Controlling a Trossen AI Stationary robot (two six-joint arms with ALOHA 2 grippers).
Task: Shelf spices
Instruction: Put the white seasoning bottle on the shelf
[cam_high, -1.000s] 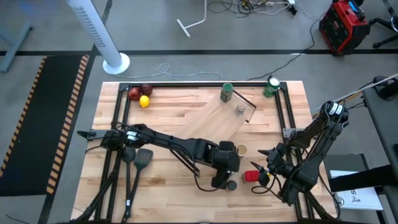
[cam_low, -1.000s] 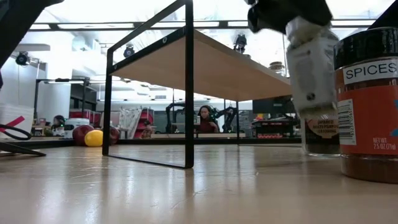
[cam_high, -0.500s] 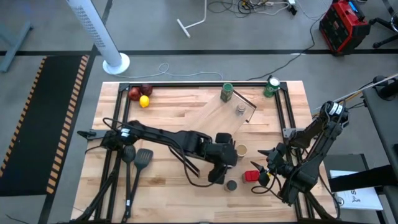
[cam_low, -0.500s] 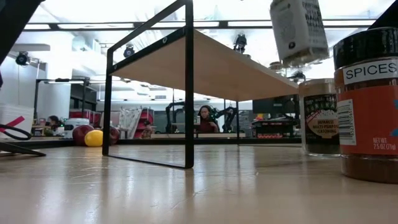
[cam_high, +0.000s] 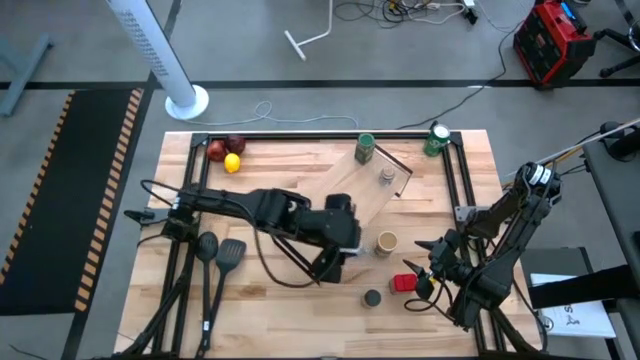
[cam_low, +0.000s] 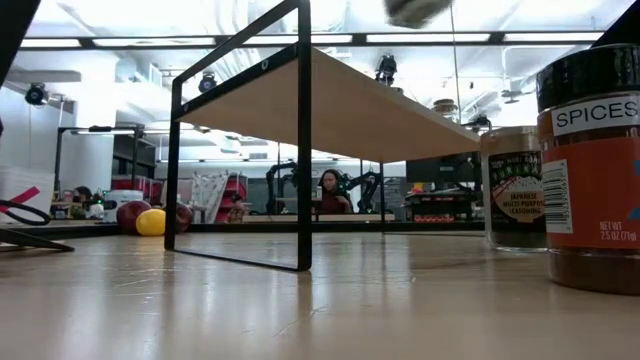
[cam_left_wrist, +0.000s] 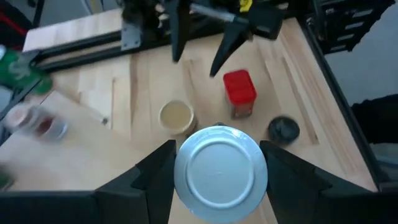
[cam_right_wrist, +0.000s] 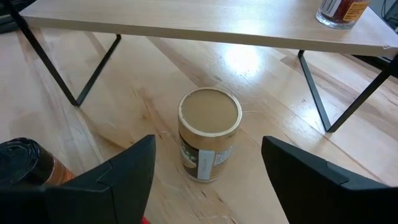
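Observation:
My left gripper (cam_high: 335, 258) hangs over the table's middle, just off the shelf's near end, shut on the white-topped jar (cam_left_wrist: 221, 173); only that jar's blurred base (cam_low: 420, 10) shows at the low view's top edge. The shelf (cam_high: 352, 190) is a slanted light-wood rack on thin black legs. On it stand the green-topped jar (cam_high: 365, 150) and the small silvery-topped jar (cam_high: 386, 177). On the table stand the tan-topped jar (cam_high: 386, 242), the red square-topped jar (cam_high: 403, 283) and the black-topped jar (cam_high: 372, 298). My right gripper (cam_high: 425, 265) waits open, just right of the red jar. My left gripper pinches the white-topped jar between its two fingers (cam_left_wrist: 155, 180), which stand on opposite sides of the round lid's rim (cam_left_wrist: 183, 177). It comes from above, pointing down. The jar is lifted clear of the table, top upward; the body below the lid is hidden.
Red and yellow fruit (cam_high: 226, 155) lie at the far left corner and a green can with a white top (cam_high: 436, 140) at the far right. Two spatulas (cam_high: 218, 252) lie near the left arm. Black rails (cam_high: 455, 180) frame the tabletop. A person (cam_low: 327, 190) sits far behind.
My left gripper has risen with the white-topped jar and drawn back toward the table's left and far side, toward the shelf's near end. The jar has left the table beside the black-topped jar and climbed almost out of the low view.

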